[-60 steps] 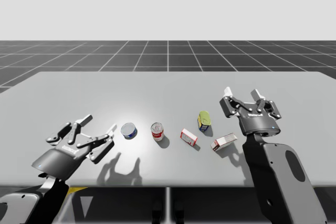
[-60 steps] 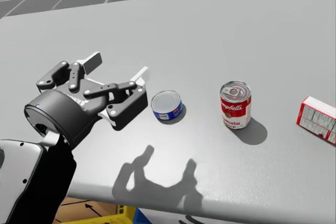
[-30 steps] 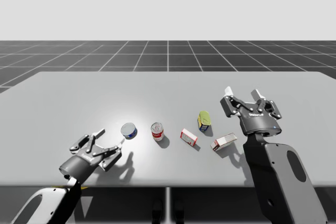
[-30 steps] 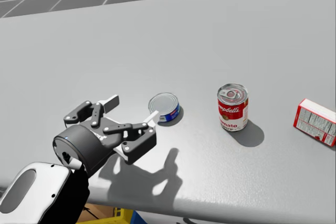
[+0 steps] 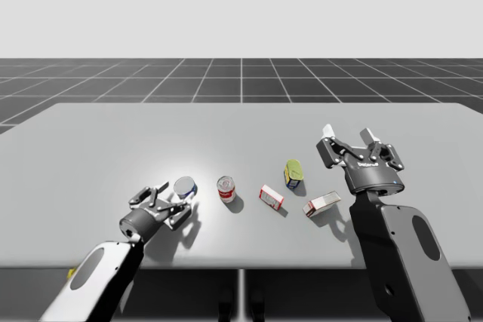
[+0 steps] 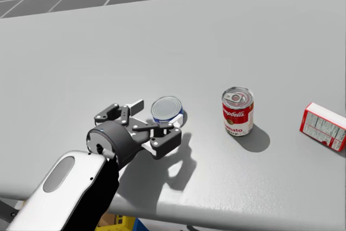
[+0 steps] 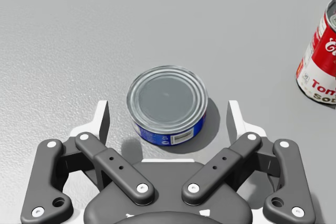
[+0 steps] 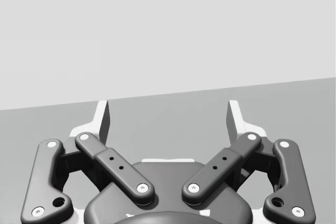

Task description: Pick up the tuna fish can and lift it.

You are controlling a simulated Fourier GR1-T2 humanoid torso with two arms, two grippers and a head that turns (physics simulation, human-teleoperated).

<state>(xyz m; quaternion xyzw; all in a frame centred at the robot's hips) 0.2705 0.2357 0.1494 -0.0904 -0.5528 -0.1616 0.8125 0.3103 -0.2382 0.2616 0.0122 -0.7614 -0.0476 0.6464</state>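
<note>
Since a second ago my left end effector (image 6: 155,116) has swung in from the head view's lower left. It is still short of and above the tuna fish can (image 7: 167,98), fingers spread wide and touching neither side, not yet placed so that closing should catch its low wall. That can stands upright on the tabletop (image 5: 113,141), left of centre in the high view. My right end effector (image 5: 349,135), also wide, hangs at the right.

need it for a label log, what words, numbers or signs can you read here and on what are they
Low blue can: barcode and tiny print on its side, too small to read.
Red and white can: label lettering, blurred or cut off; no whole word readable.
Red and white box: rows of fine print, too small.
Yellow and blue can, second box: too small.
</note>
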